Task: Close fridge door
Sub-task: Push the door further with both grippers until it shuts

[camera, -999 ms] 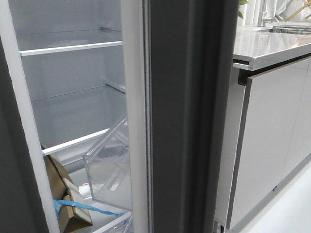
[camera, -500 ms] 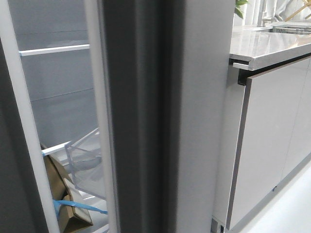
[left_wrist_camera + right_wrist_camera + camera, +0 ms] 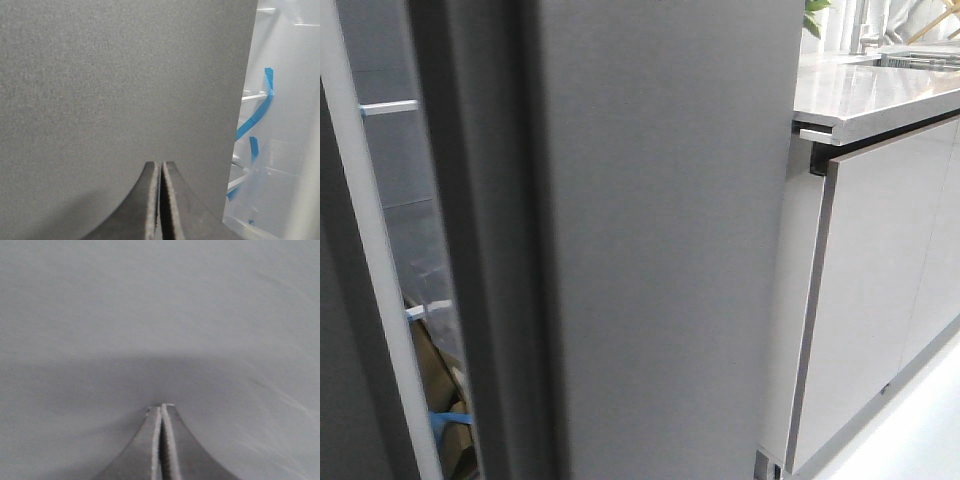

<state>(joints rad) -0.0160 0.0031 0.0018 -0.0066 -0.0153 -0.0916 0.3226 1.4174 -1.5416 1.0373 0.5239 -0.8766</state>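
The fridge door is a tall matte dark-grey slab that fills most of the front view, its thick edge turned toward a narrow gap at the left. My left gripper is shut and empty, its tips close against the door's dark-grey face. My right gripper is shut and empty, its tips close against a plain grey face that fills that view. Neither gripper shows in the front view.
Through the gap I see a white frame strip, a shelf edge, a brown box and blue tape. Clear bins with blue tape lie past the door's edge. Glossy pale-grey cabinets and a countertop stand at the right.
The fridge door has swung left across the front view. The gap onto the fridge interior has narrowed a lot, and the clear bin and most shelves are now hidden behind the door.
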